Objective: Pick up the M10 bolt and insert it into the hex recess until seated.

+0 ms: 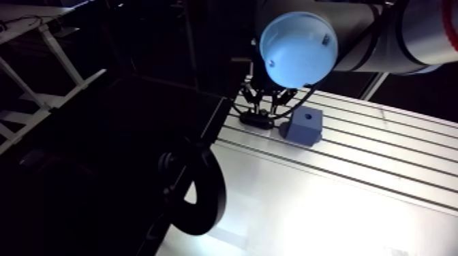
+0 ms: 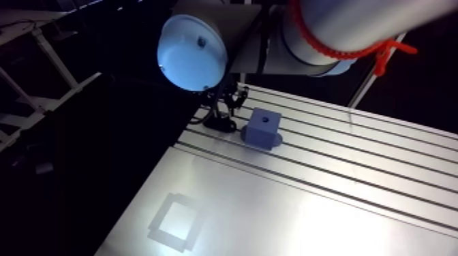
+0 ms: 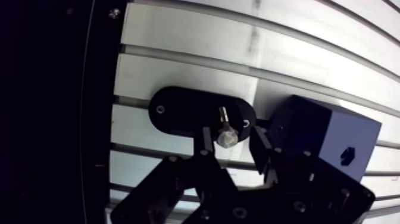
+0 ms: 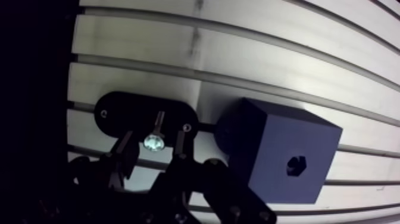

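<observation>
Early yet, we judge: our gripper (image 3: 232,136) straddles the M10 bolt (image 3: 226,138), jaws apart and clear of its head, the bolt still on its black holder (image 3: 178,110). Gripping, lifting and seating it in the blue block's (image 3: 321,128) hex recess (image 3: 348,156) remain.

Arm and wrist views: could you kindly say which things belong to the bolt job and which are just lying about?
Job: M10 bolt, black oval holder, blue block, hex recess, gripper.
Lying about: unidentified black ring near the slotted table.
</observation>
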You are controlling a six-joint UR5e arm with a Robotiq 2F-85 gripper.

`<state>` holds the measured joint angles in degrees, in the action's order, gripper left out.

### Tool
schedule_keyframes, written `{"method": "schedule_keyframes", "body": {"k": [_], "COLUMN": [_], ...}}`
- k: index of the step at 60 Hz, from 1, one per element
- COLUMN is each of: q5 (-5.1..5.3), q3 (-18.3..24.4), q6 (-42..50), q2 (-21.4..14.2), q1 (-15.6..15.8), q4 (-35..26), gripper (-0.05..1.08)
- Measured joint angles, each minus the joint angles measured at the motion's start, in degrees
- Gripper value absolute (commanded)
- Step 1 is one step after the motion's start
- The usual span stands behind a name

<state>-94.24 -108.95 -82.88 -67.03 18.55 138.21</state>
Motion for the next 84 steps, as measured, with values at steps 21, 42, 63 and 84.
{"method": "schedule_keyframes", "body": {"k": [21,42,63,84], "q5": [0.02,-0.02,0.01,0.07], "q3": [-0.05,-0.06,-0.06,-0.05], "q6": [-0.12,-0.1,-0.02,-0.05], "q2": [0.09,0.34,0.32,0.38], "q1": [0.01,0.07,0.08,0.08], "q4": [-0.04,0.06,0.07,0.09], "gripper": [0.59,0.63,0.67,0.68]}}
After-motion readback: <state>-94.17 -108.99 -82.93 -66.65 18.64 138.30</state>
